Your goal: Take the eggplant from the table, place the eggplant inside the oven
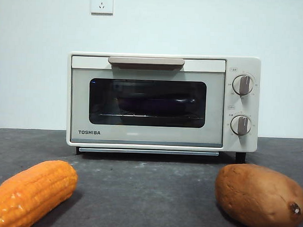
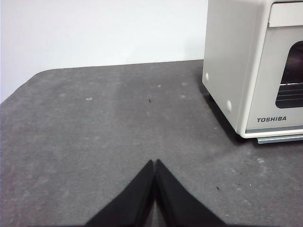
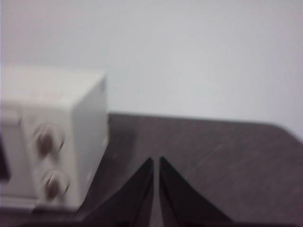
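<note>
The left gripper [image 2: 155, 163] and the right gripper [image 3: 156, 161] both hang with jaws pressed together, holding nothing, over the tabletop [image 1: 148, 193] on either side of the oven [image 1: 163, 101]. The eggplant [image 1: 152, 104] lies inside the oven on the wire rack, behind the closed door. A corn cob [image 1: 29, 191] and a sweet potato [image 1: 260, 197] rest in front of the oven.

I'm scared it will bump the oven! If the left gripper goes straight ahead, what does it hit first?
Probably nothing soon. The left gripper points across bare table toward the white wall; the oven sits off to one side of that line.
</note>
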